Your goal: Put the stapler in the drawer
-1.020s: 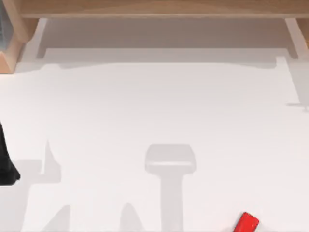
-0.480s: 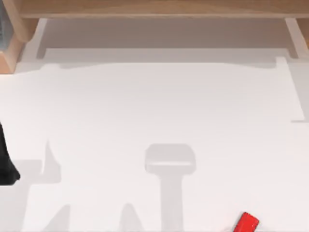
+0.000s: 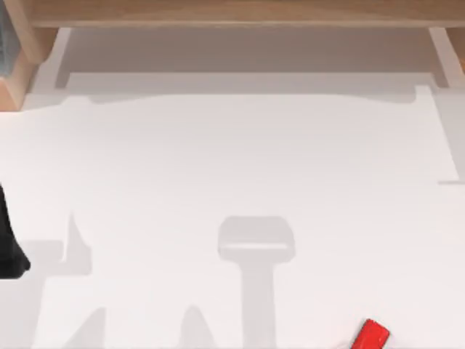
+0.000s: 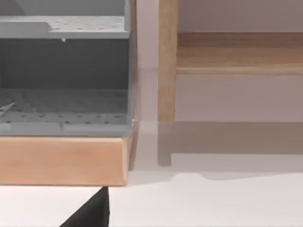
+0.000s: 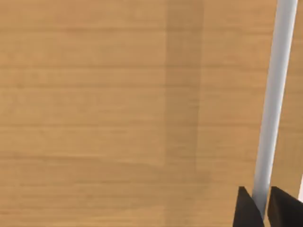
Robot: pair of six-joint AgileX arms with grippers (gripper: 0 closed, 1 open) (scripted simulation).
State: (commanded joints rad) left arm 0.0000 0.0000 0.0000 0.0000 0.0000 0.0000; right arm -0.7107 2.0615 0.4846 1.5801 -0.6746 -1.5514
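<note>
The stapler, a small glossy red block, lies tilted on the white table at its near edge, right of centre, with nothing touching it. From above, a black part of the left arm shows at the table's left edge, well apart from the stapler; whether that arm's fingers are spread or closed cannot be told from here, and only a dark wedge of the left gripper shows in its own wrist camera.

Farther off, along the far side of the table, stands a light wooden cabinet, with a grey, perforated compartment set above a wooden front at its left end and a wooden upright just to one side of that.

The right gripper is pressed close to a wooden panel, its two black fingertips set either side of a slim pale bar that looks to be a drawer handle. The fingers stand close to the bar on both sides, apparently closed on it, though actual contact is hard to confirm.

By this evidence the job is in its opening stage. The right arm appears to be dealing with the drawer. How far the drawer is open cannot be judged. The stapler is yet to be picked up, carried across the table and set inside, so the bulk of the task remains.
</note>
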